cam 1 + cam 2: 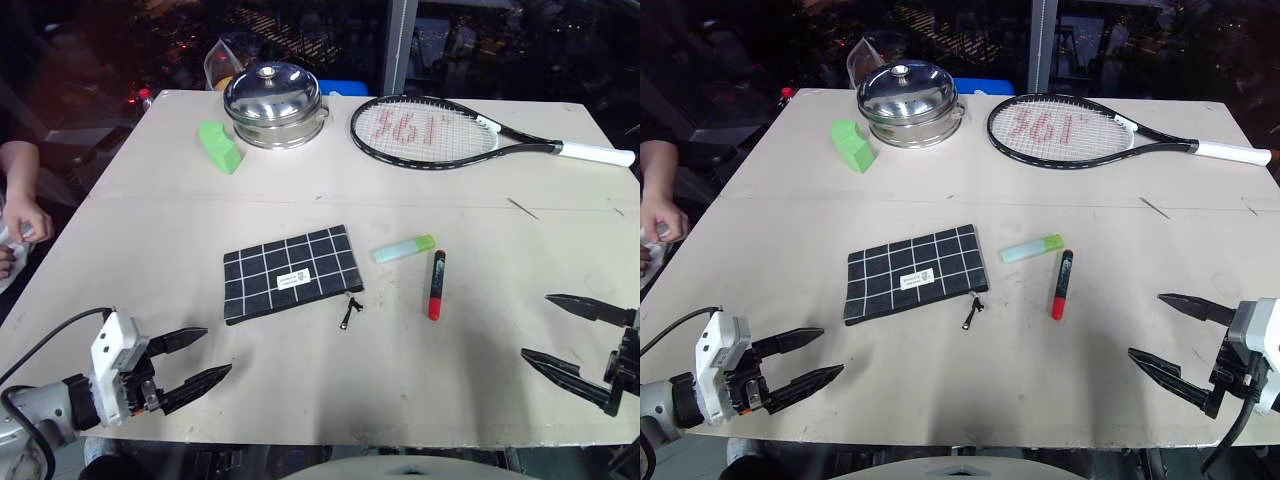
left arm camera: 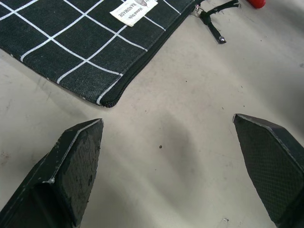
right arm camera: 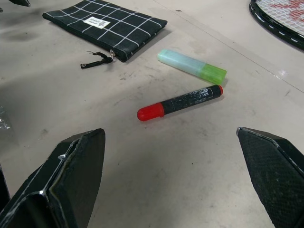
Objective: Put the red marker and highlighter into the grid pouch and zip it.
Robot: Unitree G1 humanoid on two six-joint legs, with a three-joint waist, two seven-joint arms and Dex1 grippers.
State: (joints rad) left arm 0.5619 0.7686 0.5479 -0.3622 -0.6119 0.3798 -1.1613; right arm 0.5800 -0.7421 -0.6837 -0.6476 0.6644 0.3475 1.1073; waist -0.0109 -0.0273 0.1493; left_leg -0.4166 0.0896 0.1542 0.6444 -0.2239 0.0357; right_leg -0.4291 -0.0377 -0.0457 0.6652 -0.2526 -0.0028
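Grid pouch (image 1: 290, 272) flat mid-table, zipped, red marker (image 1: 437, 285) and highlighter (image 1: 404, 248) just beside it; both pincers (image 1: 195, 360) (image 1: 560, 335) wide apart, empty, near front edge.

grid pouch (image 2: 80, 45) flat on table (image 2: 190, 142), zip pull (image 2: 216, 21) beside corner, left tool (image 2: 175, 161) spread wide, empty

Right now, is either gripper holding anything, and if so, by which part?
Nothing is held. The left gripper and right gripper both stand open over bare table, apart from the grid pouch, highlighter and red marker.
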